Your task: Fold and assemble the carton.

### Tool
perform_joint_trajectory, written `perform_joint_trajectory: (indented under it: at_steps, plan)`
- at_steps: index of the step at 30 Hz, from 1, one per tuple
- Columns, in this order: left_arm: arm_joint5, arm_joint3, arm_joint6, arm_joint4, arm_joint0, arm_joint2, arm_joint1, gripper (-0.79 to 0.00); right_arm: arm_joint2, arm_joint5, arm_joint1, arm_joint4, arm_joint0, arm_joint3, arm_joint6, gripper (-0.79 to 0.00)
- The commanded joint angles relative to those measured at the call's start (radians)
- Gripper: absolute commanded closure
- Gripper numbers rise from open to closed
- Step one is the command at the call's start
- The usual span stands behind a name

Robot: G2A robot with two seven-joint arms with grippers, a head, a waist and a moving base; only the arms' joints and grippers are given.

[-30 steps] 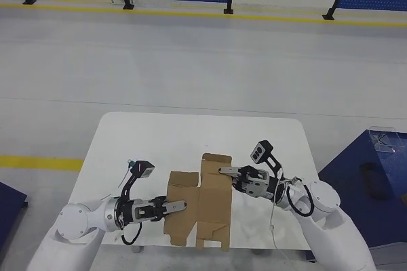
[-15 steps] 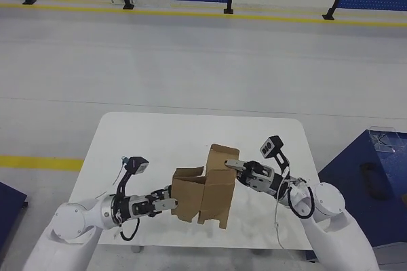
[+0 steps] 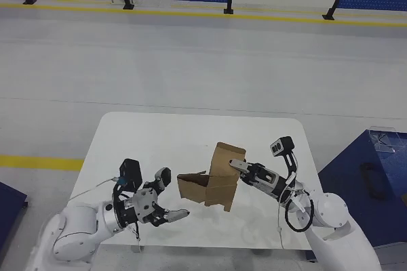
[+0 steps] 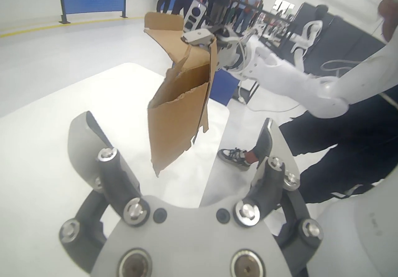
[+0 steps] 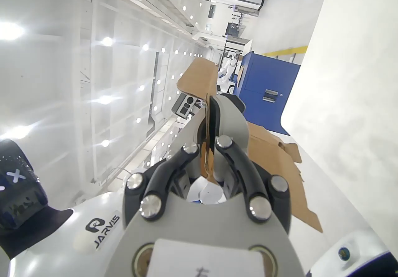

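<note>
Carton (image 3: 217, 184), half-folded: being pinched at 2 o'clock by fingers of right gripper (image 3: 235, 164), above worktop (image 3: 156, 135); left gripper (image 3: 173, 195), fingers being held spread, at 8 o'clock.

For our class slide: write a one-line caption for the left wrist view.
Open left claw faces the half-folded carton, pinched by the right claw above the white table.

One carton (image 3: 214, 181). One table (image 3: 163, 135). Two grippers: left gripper (image 3: 174, 195) at the near left, right gripper (image 3: 235, 164) at the carton's right side. Two blue cabinets: right cabinet (image 3: 370, 183) and left cabinet (image 3: 0, 203), one at each side of the table. Two yellow floor lines: far line (image 3: 190, 15) and left line (image 3: 34, 162).
</note>
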Motion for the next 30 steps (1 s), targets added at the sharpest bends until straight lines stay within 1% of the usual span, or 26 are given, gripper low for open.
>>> perform_joint_trajectory:
  at_steps: [1,6,13,17,24,27,30]
  plan:
    - [0.006,0.010,0.023,0.073,-0.009,0.052,-0.004,-0.785,0.003,-0.008,0.001,-0.019,-0.003,-0.007,-0.001,0.000]
    - [-0.016,0.016,0.010,0.051,-0.031,0.120,-0.004,-0.785,0.006,-0.023,0.000,-0.031,-0.012,-0.014,-0.019,0.000]
    - [-0.043,-0.037,-0.048,-0.006,-0.025,0.191,0.002,-0.785,-0.008,-0.018,-0.004,-0.029,-0.015,-0.003,-0.041,0.000]
    - [-0.030,-0.055,-0.076,-0.011,-0.033,0.231,0.004,-0.785,-0.037,-0.011,-0.007,-0.038,-0.017,-0.005,-0.038,0.000]
    - [0.018,0.001,-0.077,-0.030,-0.103,0.300,-0.003,-0.785,-0.068,-0.007,-0.012,-0.022,-0.028,-0.012,-0.025,0.000]
    - [0.028,0.021,-0.070,-0.036,-0.123,0.310,-0.003,-0.785,-0.059,-0.009,-0.012,-0.013,-0.032,-0.005,-0.021,0.000]
    - [0.030,0.029,-0.066,-0.044,-0.127,0.305,-0.001,-0.785,-0.039,-0.011,-0.010,0.004,-0.032,0.008,-0.018,0.000]
